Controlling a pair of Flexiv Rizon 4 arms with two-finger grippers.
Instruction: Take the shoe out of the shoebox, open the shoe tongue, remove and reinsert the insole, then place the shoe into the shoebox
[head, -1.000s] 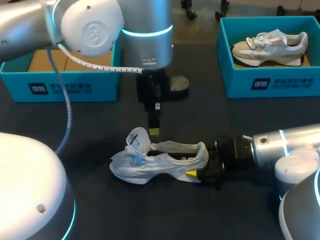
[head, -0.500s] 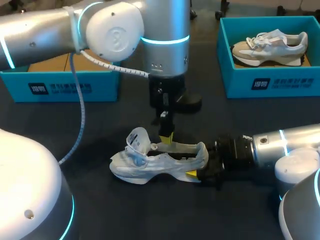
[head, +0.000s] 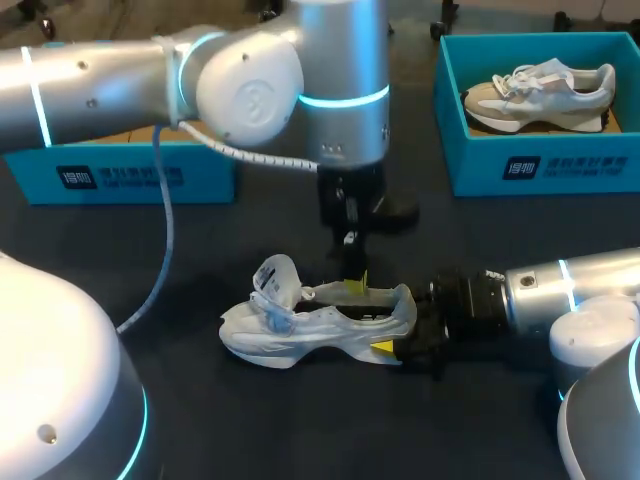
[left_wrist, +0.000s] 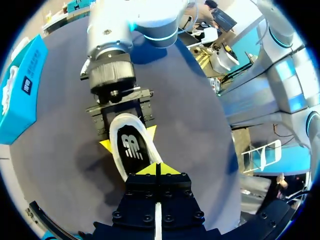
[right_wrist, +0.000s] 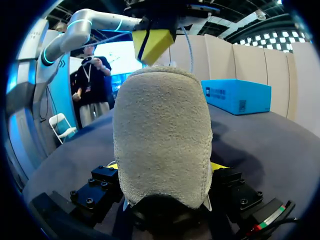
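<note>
Left hand (head: 355, 285): yellow tips pressed together, empty, just over collar opening of white mesh low-top sneaker (head: 300, 325). Sneaker lies mid-desk, long axis along near edge, toe left, heel right. Black insole (left_wrist: 132, 147) directly under left hand, so likely its job. Right hand (head: 397, 338) pinches heel from both sides.

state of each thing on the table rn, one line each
white shoe, upright, heel clamped
tongue, folded open
insole, inside the white shoe
right hand, shut on white shoe's heel
left hand, shut, tips at shoe opening
right box, open, holds beige shoe
left box, open
</note>
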